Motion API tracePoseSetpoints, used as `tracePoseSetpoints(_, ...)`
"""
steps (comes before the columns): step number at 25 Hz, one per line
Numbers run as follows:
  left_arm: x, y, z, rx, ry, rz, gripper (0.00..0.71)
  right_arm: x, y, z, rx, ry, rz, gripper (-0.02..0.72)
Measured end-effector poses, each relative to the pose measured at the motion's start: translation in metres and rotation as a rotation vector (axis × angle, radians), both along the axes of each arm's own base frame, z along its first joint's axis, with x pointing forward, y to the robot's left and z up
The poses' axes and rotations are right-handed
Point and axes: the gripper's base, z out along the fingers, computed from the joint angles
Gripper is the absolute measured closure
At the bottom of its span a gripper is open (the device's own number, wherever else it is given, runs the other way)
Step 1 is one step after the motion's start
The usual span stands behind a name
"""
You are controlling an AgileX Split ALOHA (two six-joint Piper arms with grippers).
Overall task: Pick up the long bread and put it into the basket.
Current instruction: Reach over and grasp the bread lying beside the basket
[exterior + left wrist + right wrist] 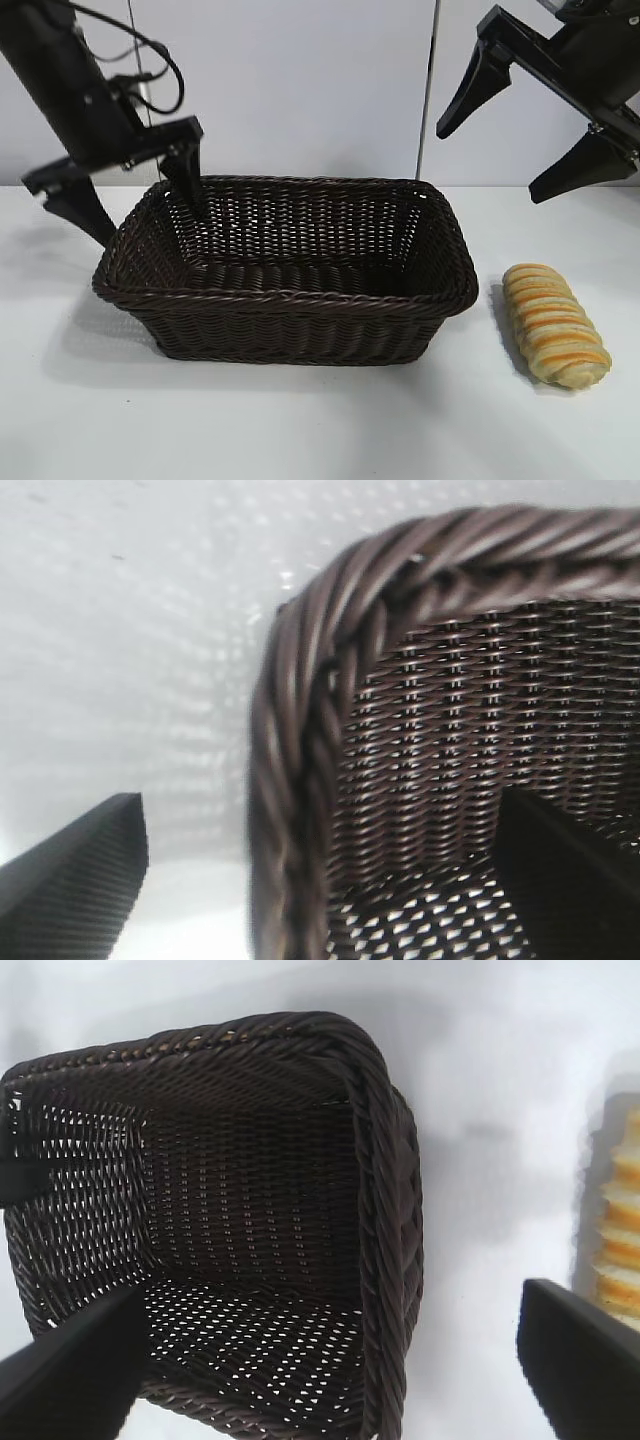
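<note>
A: What is nearest to the camera, in front of the basket (290,300)?

B: Only the bare white table (300,420). The long bread (556,324) lies on this table just beside the basket's right short side, not touching it — it is outside the basket, not inside.

A: And the basket itself?

B: It stands upright in the middle, and I see nothing in it.

A: Where are the grippers?

B: The left gripper (130,195) is at the basket's far left corner. Its fingers are spread wide and hold nothing — one finger (75,880) is outside the rim, the other reaches over the rim to the inside. The right gripper (520,135) hangs high above the basket's far right corner, well apart from the bread. Its jaws are also wide apart and empty.
</note>
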Motion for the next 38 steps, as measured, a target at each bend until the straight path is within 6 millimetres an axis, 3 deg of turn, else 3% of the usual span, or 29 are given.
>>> tracePoseSetpoints(4,-0.003,0.026,0.019,0.068,-0.059,0.050,0.023,0.000,0.000,0.000,0.000,0.000,0.000,0.009)
tracePoseSetpoints(8,-0.004,0.082,0.026,0.153,-0.039,0.175,0.023,0.000,0.000,0.000,0.000,0.000,0.000,0.009)
tracePoseSetpoints(13,-0.022,0.161,0.043,0.288,-0.015,0.300,0.023,0.000,0.000,0.000,0.000,0.000,0.000,0.009)
tracePoseSetpoints(17,-0.046,0.192,0.070,0.300,-0.057,0.384,0.023,0.000,0.000,0.000,0.001,0.000,0.000,0.009)
tracePoseSetpoints(22,-0.088,0.180,0.127,0.258,-0.231,0.380,0.023,0.000,0.000,0.000,0.001,0.002,0.001,0.009)
tracePoseSetpoints(27,-0.165,0.144,0.199,0.160,-0.511,0.317,0.023,0.000,0.000,0.000,0.001,0.002,0.001,0.009)
tracePoseSetpoints(30,-0.214,0.115,0.228,0.105,-0.665,0.192,0.022,0.000,0.000,0.000,0.001,0.002,0.001,0.009)
tracePoseSetpoints(32,-0.251,0.103,0.239,0.093,-0.752,0.134,0.022,0.000,0.000,0.000,0.001,0.003,0.002,0.009)
tracePoseSetpoints(34,-0.283,0.099,0.237,0.096,-0.805,0.111,0.022,0.000,0.000,0.000,0.001,0.003,0.002,0.009)
tracePoseSetpoints(38,-0.338,0.093,0.211,0.081,-0.921,0.114,0.021,0.000,0.000,0.000,0.002,0.004,0.002,0.009)
